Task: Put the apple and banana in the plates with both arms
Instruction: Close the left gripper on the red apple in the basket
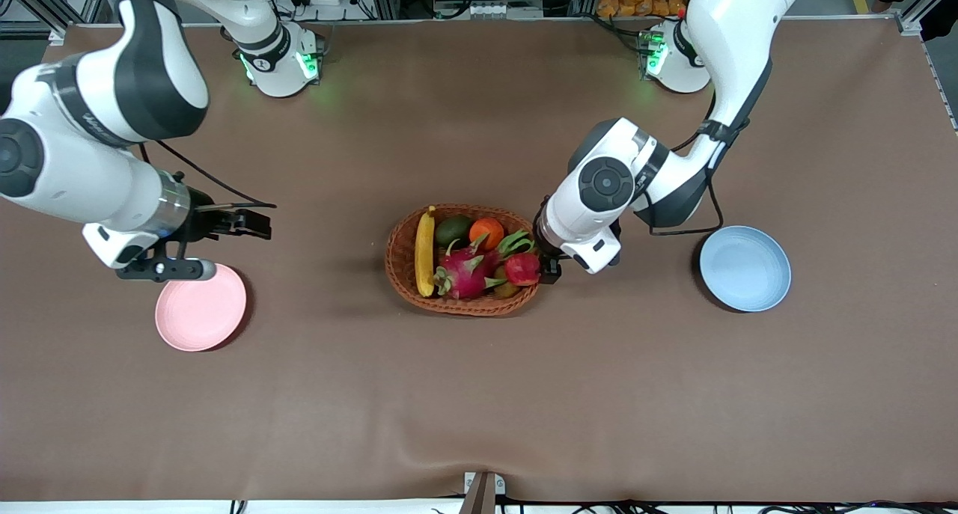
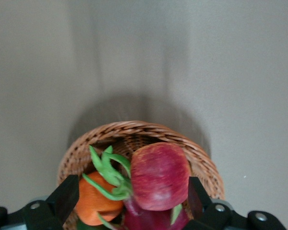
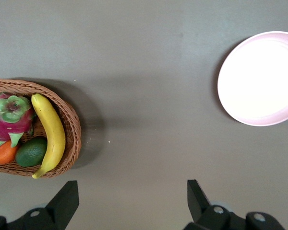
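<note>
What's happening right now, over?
Left end effector open above apple in basket. Right end effector open between basket and pink plate. Banana untouched.

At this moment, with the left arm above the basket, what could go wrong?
1. The left end effector is open above the apple, but a green dragon fruit leaf lies against it and might be pinched too.
2. The fruits are packed tightly in the basket, so lifting may disturb the orange.
</note>
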Controlling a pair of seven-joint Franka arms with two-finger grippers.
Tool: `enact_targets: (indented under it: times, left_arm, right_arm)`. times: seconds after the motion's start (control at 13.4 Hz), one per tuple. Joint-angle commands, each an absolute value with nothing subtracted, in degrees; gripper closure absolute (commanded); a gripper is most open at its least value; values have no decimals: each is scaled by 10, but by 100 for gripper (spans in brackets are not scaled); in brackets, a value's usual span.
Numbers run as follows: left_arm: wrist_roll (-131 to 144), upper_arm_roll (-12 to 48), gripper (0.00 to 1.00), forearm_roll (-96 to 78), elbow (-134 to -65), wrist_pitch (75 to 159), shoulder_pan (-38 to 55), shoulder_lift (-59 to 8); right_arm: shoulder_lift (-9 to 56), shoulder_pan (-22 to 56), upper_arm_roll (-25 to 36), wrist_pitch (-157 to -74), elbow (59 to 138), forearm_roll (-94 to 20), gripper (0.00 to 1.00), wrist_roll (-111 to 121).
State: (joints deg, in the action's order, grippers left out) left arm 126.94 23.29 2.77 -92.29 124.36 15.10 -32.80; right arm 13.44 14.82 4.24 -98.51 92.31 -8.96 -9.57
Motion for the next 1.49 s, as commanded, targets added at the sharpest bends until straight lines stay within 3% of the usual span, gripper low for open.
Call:
enact_targets:
  times: [0.0,1.12,1.19,1.34,1.42]
  left_arm:
    - [1346,230,0,37,-907,1284,158,-355]
    - [1392,224,0,51,-907,1330,183,-399]
    - [1392,220,14,53,-907,1334,186,-399]
    - [1390,219,100,54,-906,1335,185,-397]
    - [1387,219,100,55,-906,1332,183,-389]
  right_arm:
    - [130,155,37,-1019,954,-92,0,-92]
    - [131,169,36,-1050,964,-92,0,-92]
    - [131,169,36,-1049,964,-92,0,-92]
    - [130,169,36,-1047,964,-92,0,-92]
    - [130,170,36,-1045,964,-92,0,-92]
